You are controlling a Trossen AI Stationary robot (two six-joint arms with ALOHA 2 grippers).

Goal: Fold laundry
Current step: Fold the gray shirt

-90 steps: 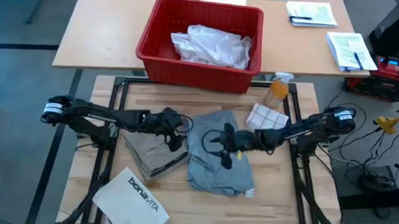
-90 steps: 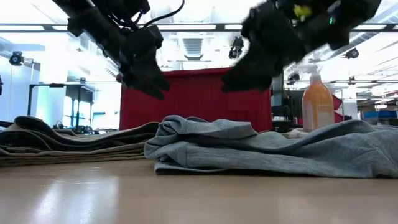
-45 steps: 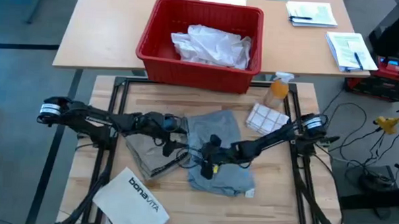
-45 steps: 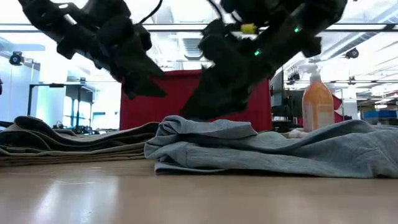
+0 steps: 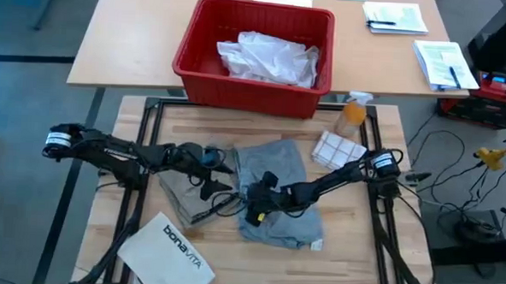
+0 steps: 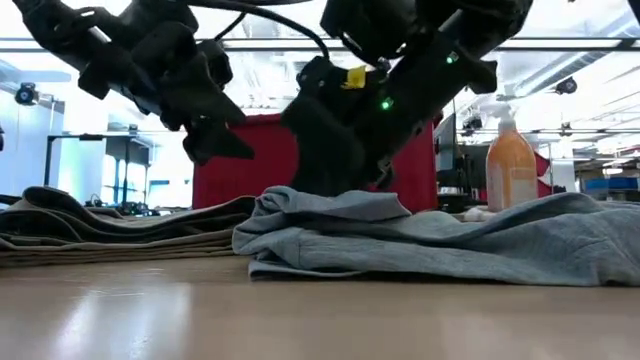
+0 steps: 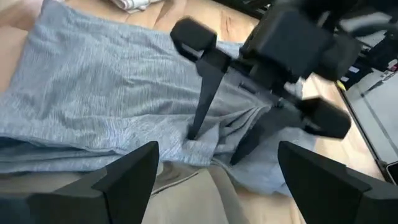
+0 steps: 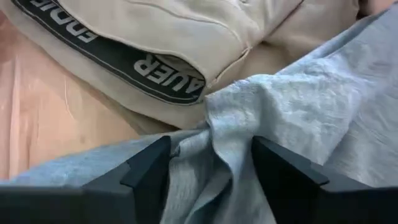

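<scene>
Astride a raised fold of one grey T-shirt [image 5: 278, 188], the right gripper [image 5: 252, 207] presses its spread fingers down at the shirt's edge mid-table.
Just beside lies one khaki-tan garment [image 5: 187, 193] with the left gripper [image 5: 214, 181] hovering open above it; farther off, one red basket [image 5: 255, 52] holds white laundry [image 5: 268, 57], only partly visible.

High view looks down at an angle; low view level across table; both wrist views close on the grey T-shirt [image 5: 278, 191].
</scene>
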